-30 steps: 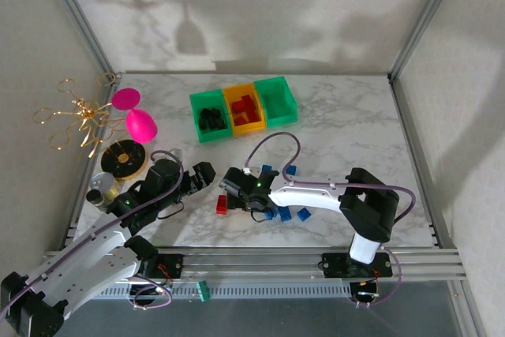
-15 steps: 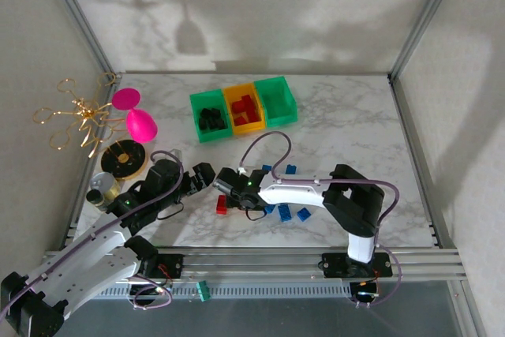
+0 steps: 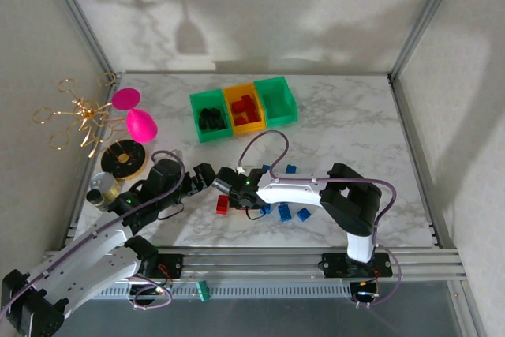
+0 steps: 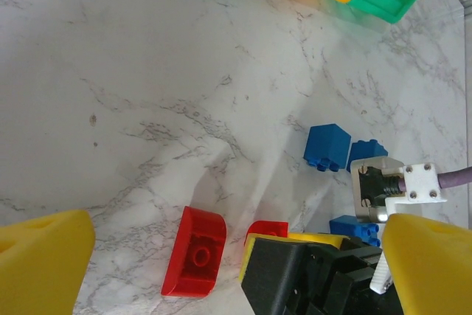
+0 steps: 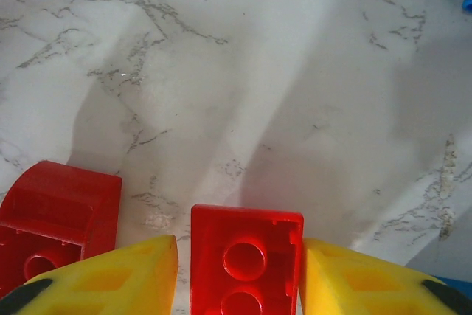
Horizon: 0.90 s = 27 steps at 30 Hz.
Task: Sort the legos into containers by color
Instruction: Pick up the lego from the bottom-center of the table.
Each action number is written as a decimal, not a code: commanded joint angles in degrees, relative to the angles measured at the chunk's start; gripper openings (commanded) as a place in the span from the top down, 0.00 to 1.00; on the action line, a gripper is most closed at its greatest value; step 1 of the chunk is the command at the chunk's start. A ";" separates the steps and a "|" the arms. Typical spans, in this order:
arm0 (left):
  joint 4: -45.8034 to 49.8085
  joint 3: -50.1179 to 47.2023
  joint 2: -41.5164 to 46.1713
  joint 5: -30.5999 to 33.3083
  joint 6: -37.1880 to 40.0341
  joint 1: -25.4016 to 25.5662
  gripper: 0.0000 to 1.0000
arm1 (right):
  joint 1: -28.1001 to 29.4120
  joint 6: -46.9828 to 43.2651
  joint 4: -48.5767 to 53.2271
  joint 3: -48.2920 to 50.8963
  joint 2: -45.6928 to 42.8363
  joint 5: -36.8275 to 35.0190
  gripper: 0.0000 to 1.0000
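Note:
A flat red lego [image 5: 245, 256] lies underside up between the yellow fingers [image 5: 346, 278] of my right gripper [image 5: 240, 278]. The right pad touches it and the left pad stands a narrow gap off, so the jaws are open. A rounded red lego [image 5: 59, 212] lies just to its left, seen from above as red lego [image 3: 222, 204]. My left gripper [image 4: 236, 271] hangs wide open above both red pieces, holding nothing. Blue legos [image 3: 284, 212] lie right of them. The containers stand at the back: a green bin [image 3: 209, 118] with black pieces, an orange bin [image 3: 245, 108] with red ones, a green bin [image 3: 278, 100].
A pink goblet toy [image 3: 140, 124], a gold wire ornament [image 3: 79, 116], a black-and-gold disc [image 3: 124, 157] and a metal can [image 3: 101, 189] crowd the left edge. Both grippers sit close together near the table's front. More blue legos [image 4: 327, 145] lie beside the right arm.
My right gripper has slid left over the flat red lego and its jaws have narrowed around it. The left arm has stayed where it was, wide open.

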<state>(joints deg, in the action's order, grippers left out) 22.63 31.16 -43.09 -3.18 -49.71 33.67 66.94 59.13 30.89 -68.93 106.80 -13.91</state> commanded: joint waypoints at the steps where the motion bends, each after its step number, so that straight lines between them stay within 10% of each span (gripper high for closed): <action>1: 0.38 0.86 0.07 1.07 0.67 0.34 0.00 | -0.32 -0.87 0.90 0.11 1.08 -1.45 0.57; 27: -4.61 3.03 -3.77 2.34 -1.24 0.34 0.00 | -8.02 -12.28 -2.81 -0.71 -9.88 -7.86 0.77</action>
<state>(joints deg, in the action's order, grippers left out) 20.40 31.99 -46.22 -2.81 -50.00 33.67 60.77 51.24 29.23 -68.20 98.30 -18.79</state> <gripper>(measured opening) 0.996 0.291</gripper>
